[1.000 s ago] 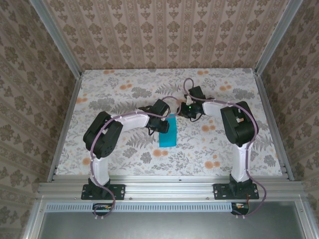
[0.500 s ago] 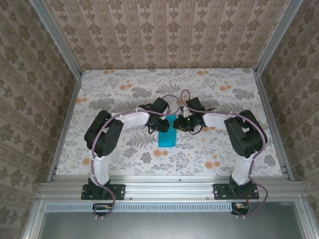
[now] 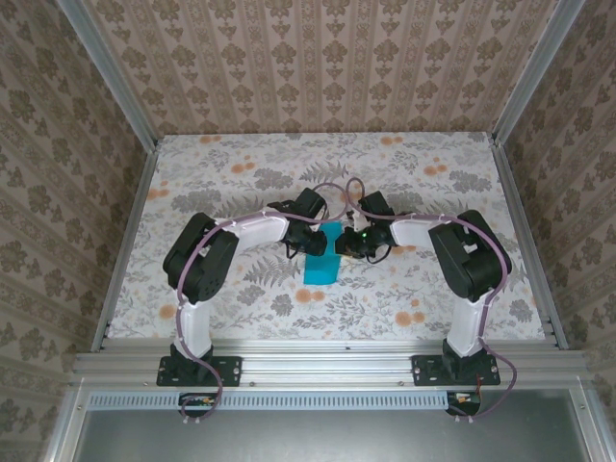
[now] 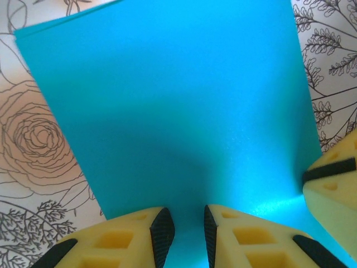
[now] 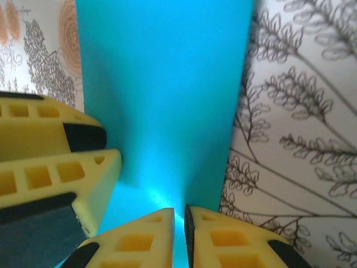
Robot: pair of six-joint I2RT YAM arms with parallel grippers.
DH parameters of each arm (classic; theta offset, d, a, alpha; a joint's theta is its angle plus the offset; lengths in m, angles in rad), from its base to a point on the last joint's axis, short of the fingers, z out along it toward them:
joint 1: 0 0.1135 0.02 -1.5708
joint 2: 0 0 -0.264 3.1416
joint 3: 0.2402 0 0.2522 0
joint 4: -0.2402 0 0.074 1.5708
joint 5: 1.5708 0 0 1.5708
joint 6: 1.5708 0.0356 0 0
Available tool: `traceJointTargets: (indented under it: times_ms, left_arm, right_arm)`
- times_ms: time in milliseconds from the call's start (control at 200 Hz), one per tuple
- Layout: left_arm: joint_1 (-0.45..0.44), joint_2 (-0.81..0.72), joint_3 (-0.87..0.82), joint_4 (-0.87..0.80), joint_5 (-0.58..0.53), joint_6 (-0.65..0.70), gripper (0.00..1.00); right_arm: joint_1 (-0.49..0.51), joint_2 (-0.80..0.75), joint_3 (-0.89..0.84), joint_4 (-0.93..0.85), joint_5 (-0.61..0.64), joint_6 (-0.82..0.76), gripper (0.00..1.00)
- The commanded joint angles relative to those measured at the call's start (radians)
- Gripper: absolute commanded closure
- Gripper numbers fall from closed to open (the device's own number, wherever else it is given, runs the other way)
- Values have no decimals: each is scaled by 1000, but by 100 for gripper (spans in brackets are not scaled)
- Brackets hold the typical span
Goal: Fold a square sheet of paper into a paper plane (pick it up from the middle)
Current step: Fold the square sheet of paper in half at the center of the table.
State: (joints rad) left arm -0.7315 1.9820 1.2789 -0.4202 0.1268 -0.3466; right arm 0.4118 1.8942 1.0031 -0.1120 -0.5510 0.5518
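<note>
The square sheet of paper (image 3: 322, 267) lies on the floral table as a teal-blue rectangle, longer than wide, flat in both wrist views (image 4: 178, 106) (image 5: 162, 84). My left gripper (image 3: 312, 241) stands tip-down on its far left part; its jaws (image 4: 184, 226) are open by a narrow gap with bare paper between the pads. My right gripper (image 3: 350, 243) meets it from the right at the sheet's far right edge, its jaws (image 5: 179, 223) shut to a thin slit over the paper. Each wrist view shows the other gripper's yellow fingers (image 4: 334, 178) (image 5: 61, 162) close beside.
The table's floral cloth (image 3: 241, 173) spreads round the paper on all sides. Patterned walls with aluminium posts (image 3: 135, 241) close off the left, right and back. Both arm bases sit on the rail (image 3: 327, 366) at the near edge.
The right arm has swung left and nearer, bringing its gripper down onto the paper's right edge beside the left gripper. The left gripper and the paper have barely moved.
</note>
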Motion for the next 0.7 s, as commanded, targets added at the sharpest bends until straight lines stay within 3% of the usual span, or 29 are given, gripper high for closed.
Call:
traceJointTargets:
  times_ms: [0, 235, 450, 695]
  left_arm:
    - [6, 124, -65, -124, -21, -8, 70]
    - [6, 129, -62, -124, -16, -6, 70]
    - [6, 123, -64, -124, -9, -8, 70]
    - [6, 116, -72, -117, -7, -11, 70]
  right_arm:
    - [11, -40, -56, -108, 13, -43, 82]
    - [20, -125, -116, -149, 31, -54, 82]
    - [25, -208, -119, -23, 19, 72, 83]
    - [68, -105, -32, 45, 16, 127, 83]
